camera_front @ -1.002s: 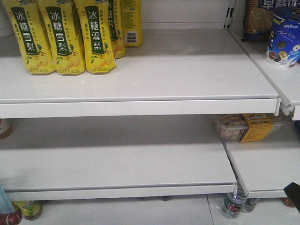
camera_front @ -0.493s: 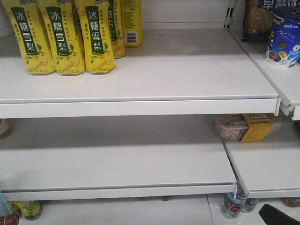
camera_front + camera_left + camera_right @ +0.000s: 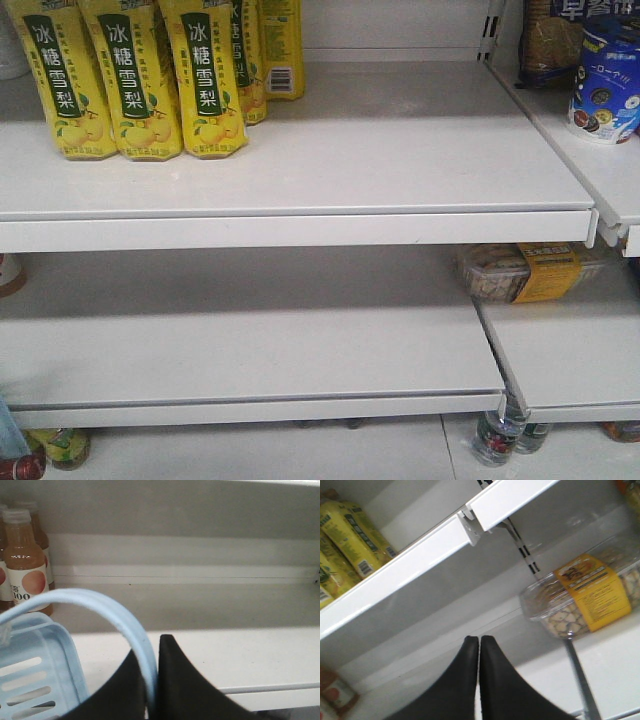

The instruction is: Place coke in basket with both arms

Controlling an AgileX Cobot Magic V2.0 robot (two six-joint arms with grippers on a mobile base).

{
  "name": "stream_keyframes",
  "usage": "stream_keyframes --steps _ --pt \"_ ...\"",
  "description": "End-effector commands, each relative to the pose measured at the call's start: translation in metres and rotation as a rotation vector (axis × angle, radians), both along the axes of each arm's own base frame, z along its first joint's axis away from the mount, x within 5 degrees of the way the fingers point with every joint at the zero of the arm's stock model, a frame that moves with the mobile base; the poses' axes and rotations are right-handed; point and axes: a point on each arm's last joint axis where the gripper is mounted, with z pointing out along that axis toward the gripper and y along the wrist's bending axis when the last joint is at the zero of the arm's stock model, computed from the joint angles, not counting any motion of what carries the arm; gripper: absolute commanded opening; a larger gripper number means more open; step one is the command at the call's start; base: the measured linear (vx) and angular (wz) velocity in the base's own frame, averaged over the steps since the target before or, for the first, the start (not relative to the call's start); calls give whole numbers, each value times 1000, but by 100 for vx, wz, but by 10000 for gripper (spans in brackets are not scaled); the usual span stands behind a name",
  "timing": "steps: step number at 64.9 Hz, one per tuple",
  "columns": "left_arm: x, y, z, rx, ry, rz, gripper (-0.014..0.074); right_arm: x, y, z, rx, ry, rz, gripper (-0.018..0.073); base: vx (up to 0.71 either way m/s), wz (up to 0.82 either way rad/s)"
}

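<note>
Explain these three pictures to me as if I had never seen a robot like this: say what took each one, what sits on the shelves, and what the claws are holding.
This is a two-armed robot at white shop shelves. The wide picture looks straight at them: tall yellow drink bottles stand on top, and a clear plastic snack box with a yellow label lies lower right.

The other two pictures come from cameras on the wrists. The left black wedge-shaped gripper is closed on the curved handle of a pale blue slotted plastic basket, with peach-coloured drink bottles behind. The right black gripper is shut and holds nothing, pointing near the same snack box. No cola bottle clearly shows.
</note>
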Motion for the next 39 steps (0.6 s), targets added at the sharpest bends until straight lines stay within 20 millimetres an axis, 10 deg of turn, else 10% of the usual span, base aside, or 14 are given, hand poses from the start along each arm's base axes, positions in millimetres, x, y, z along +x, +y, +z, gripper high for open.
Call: stream_keyframes --steps 1,18,39 --pt "-1 -2 15 74 -171 -26 -6 -1 -1 3 -111 -88 -27 -5 0 0" --pt "-1 -2 15 74 -171 -26 -6 -2 0 13 -481 -240 -58 -5 0 0" --pt "-1 -2 15 74 -171 -26 -6 -3 -2 15 -497 -259 -84 -5 0 0"
